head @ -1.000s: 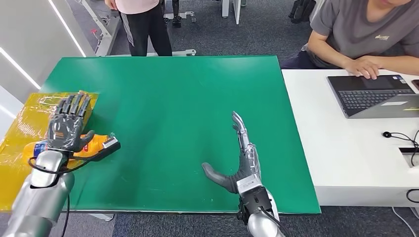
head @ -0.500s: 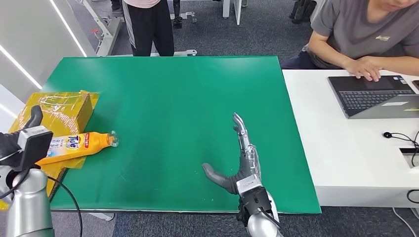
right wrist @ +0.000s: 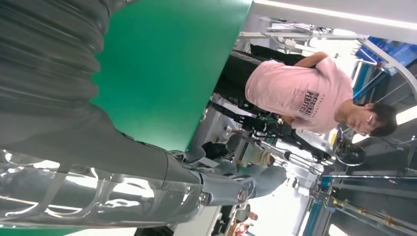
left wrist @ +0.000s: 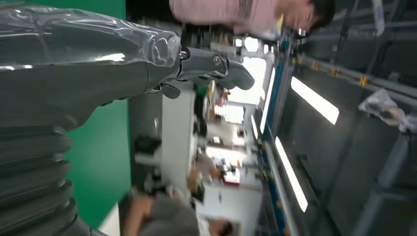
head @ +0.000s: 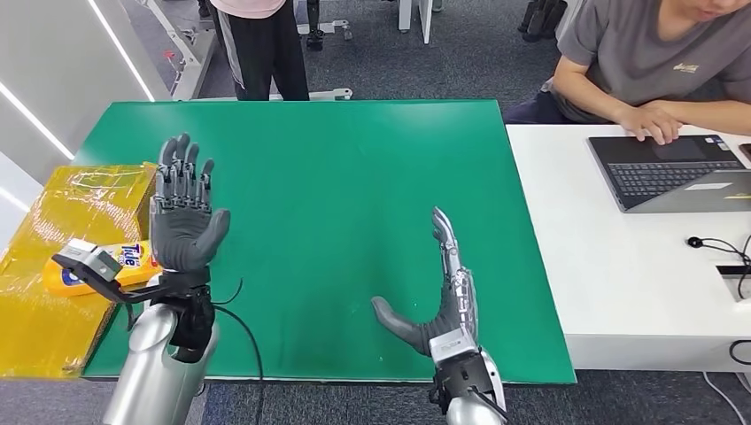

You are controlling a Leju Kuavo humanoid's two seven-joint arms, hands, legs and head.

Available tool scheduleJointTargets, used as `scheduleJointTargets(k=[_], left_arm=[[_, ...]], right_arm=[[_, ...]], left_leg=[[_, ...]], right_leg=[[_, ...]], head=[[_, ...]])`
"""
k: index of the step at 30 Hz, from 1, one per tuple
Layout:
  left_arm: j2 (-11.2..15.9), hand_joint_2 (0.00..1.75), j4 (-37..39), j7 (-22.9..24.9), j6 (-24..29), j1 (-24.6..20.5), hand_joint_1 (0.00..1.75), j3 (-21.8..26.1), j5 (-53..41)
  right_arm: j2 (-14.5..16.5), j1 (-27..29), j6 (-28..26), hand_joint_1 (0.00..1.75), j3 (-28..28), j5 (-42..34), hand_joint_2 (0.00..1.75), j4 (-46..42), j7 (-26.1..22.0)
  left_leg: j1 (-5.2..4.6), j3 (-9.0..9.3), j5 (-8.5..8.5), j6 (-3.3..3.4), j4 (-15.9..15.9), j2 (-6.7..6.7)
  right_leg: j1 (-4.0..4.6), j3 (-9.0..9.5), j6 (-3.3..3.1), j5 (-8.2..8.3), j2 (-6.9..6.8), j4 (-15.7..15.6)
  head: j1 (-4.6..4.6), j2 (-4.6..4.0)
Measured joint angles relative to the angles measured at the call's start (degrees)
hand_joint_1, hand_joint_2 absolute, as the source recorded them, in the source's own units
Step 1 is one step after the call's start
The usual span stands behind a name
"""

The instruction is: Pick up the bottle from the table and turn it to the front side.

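— Starting nearest you: where are the hands?
— Your right hand point(head: 445, 292) stands edge-up over the green table point(head: 354, 159) by its near edge, fingers straight, thumb out, holding nothing. Your left hand point(head: 181, 217) is raised near the table's left edge, palm showing, fingers held close together, empty.
— And the bottle?
— You'll see the orange bottle point(head: 120, 266) lying on its side just left of that hand, on the yellow wrapped box point(head: 53, 257) at the table's left edge.
— Farther out?
— A person in pink point(head: 257, 35) stands beyond the far edge.
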Motion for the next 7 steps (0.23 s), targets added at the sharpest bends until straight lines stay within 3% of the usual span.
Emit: scheduleJointTargets(k=[7], left_arm=[[-4.62,1.75,-2.02,-0.48,-2.33,3.47,0.0,-2.26,2.37]], right_arm=[[-0.84,1.61,-2.67,0.0,-0.45,-0.46,1.75,-0.82,-1.0]], left_leg=[[0.03,-0.01,-0.01,0.0,-0.02,0.03]], right_leg=[[0.01,-0.02,0.0,-0.02,0.01,0.01]], head=[[0.0,0.0]])
